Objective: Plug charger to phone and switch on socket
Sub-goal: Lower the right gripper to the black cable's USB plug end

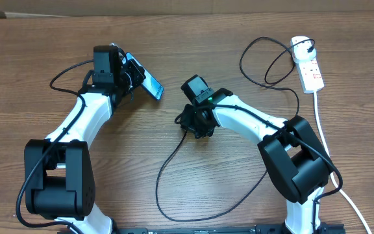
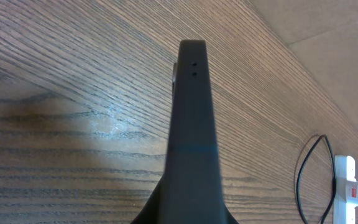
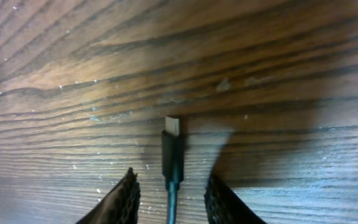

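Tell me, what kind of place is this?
Probably a robot lab or test bench: two robot arms at a wooden table, with a phone, a charger cable and a power strip.

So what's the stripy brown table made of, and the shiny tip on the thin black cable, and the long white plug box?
The brown table looks like wood or wood-look veneer: wavy grain lines, dull sheen. The tip of the thin black cable looks like silvery metal; the black sleeve behind is probably matt plastic. The long white power strip looks like smooth hard plastic.
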Motion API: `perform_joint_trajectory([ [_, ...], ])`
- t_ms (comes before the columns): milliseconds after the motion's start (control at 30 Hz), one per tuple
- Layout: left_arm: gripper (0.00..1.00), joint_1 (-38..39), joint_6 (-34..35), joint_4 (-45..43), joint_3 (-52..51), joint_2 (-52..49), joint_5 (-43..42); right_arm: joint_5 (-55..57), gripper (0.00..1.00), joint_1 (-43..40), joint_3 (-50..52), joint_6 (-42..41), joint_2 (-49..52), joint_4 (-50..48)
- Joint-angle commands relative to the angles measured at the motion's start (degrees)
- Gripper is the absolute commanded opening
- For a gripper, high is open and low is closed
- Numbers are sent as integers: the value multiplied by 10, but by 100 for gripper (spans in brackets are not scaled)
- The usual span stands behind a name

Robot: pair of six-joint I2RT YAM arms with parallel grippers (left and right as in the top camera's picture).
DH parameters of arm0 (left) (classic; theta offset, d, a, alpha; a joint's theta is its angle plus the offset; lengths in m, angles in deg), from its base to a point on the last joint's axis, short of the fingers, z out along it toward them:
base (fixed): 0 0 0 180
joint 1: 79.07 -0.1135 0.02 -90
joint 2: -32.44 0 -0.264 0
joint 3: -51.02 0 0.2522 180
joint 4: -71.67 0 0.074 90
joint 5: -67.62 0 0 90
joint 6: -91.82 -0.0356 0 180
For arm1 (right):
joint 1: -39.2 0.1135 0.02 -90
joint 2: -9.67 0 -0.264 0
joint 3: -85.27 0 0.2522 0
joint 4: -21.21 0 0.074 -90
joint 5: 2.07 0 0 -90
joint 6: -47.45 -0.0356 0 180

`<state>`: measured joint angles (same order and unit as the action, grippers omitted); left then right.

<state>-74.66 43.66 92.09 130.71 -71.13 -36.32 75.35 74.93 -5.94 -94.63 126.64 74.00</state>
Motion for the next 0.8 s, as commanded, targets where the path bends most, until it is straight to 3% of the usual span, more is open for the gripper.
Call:
perform_joint_trajectory([
  [0,4,4,6,-4,2,-1,-12,-8,31,-16,2,-9,19,-3],
  [300,4,4,6,-4,2,-1,-12,-8,20,-27,2,-3,21,-10],
  [767,4,4,6,-4,2,-1,-11,-28,20,-27,2,0,21,-10],
])
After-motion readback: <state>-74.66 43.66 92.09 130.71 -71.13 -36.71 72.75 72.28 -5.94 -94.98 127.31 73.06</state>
